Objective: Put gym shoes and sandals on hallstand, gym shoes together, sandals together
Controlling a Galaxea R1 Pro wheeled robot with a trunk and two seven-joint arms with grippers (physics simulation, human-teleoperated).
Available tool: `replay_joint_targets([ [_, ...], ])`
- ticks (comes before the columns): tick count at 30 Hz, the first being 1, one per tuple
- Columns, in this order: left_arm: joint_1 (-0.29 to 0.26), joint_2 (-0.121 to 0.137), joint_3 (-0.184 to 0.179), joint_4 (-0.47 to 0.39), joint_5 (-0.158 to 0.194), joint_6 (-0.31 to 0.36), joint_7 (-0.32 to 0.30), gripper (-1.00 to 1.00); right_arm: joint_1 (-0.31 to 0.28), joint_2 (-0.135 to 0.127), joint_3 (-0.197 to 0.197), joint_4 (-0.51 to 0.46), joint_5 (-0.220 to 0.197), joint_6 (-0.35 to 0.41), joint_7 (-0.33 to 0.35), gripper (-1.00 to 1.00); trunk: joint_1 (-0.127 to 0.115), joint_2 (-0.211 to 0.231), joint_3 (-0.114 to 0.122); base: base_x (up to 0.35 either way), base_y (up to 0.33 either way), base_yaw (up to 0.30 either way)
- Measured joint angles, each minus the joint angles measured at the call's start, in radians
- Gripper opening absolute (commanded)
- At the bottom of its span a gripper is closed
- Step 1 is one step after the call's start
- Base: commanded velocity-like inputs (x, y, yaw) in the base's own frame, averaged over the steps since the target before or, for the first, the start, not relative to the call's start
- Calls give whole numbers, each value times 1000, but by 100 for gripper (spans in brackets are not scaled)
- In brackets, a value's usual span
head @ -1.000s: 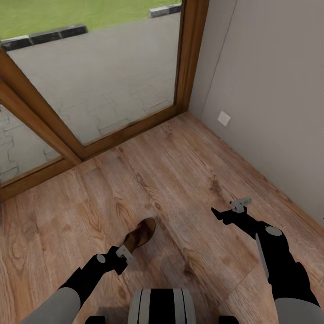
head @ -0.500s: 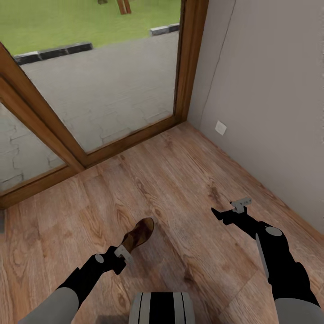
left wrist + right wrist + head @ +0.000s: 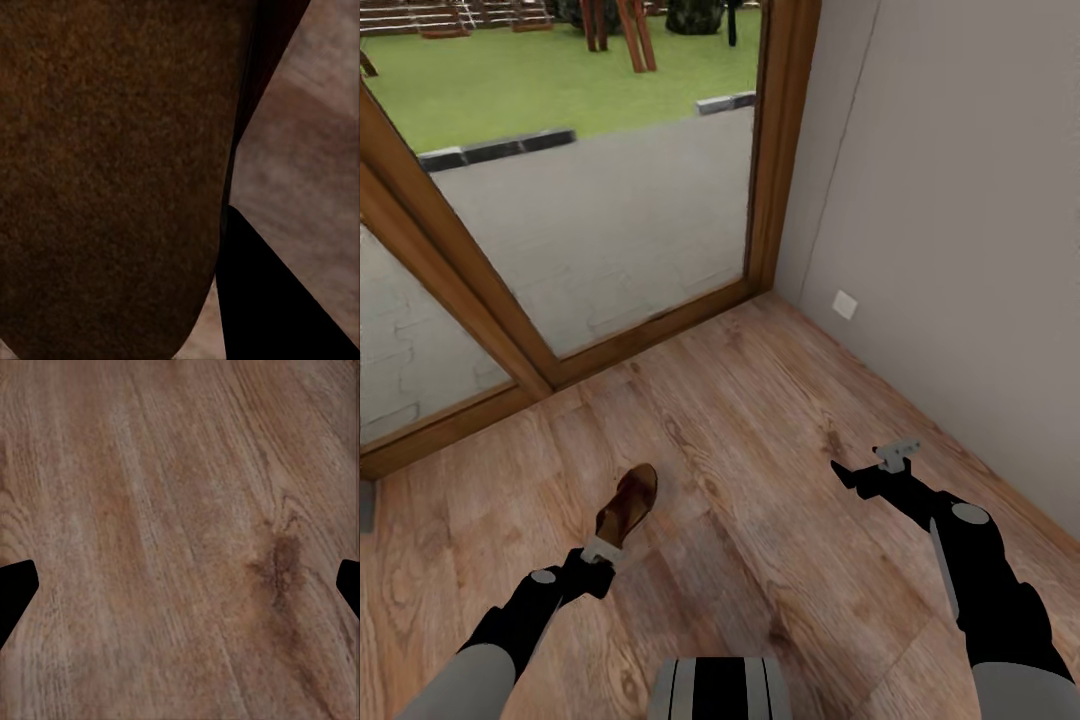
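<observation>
The left tool [image 3: 600, 552] is clamped on the heel end of a brown leather open sandal with a tan footbed [image 3: 627, 506], which sticks out ahead of it above the light wood-grain plank corridor floor [image 3: 760, 420]. In the left wrist view the sandal's grainy brown surface [image 3: 112, 165] sits right against the lens with one dark finger [image 3: 277, 307] beside it, so how deep the grip goes is hard to judge; it looks to be a pinch at one end only.

The right tool [image 3: 870, 468] hangs over bare floor with its fingers spread and nothing between them; in the right wrist view the black fingertips [image 3: 15, 585] stand at the two edges over the planks [image 3: 180, 540].

Ahead are a wooden-framed glass door [image 3: 560, 250] and a grey wall [image 3: 960, 200].

The main risk is the end-only hold. With most of the sandal cantilevered past the fingers, a fast turn of the base or a swing of the arm could let it pivot or slip out onto the floor. Carried this low and this far forward, its toe could also catch the door frame or wall as the robot turns away.
</observation>
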Motion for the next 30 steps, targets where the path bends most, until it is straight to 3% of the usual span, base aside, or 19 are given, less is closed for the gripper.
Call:
replay_joint_targets([
  [3,1,-1,69,7,4,-51,0,-100,0,1,0,0,0,0,-3,100,-1,1,14,0,0,-61],
  [9,19,-4,147,13,8,-126,-1,-100,0,1,-2,-5,0,0,-5,100,-4,2,44,0,0,-87],
  [13,48,-10,206,14,17,-167,14,-100,0,1,-17,-2,3,0,-8,100,-6,3,66,0,0,-121],
  [16,76,-12,244,15,27,-213,29,-100,12,1,-49,2,20,0,-10,100,-7,4,81,0,0,-153],
  [20,117,-13,261,16,51,-266,35,-100,67,5,-104,4,38,-10,-10,100,-9,5,103,0,0,-173],
  [24,153,-13,265,15,92,-291,37,-100,116,9,-125,35,41,-40,-10,100,-11,6,124,0,0,-186],
  [30,205,-13,266,16,164,-354,37,-100,162,11,-134,201,44,-201,-11,100,-13,7,156,0,0,-192],
])
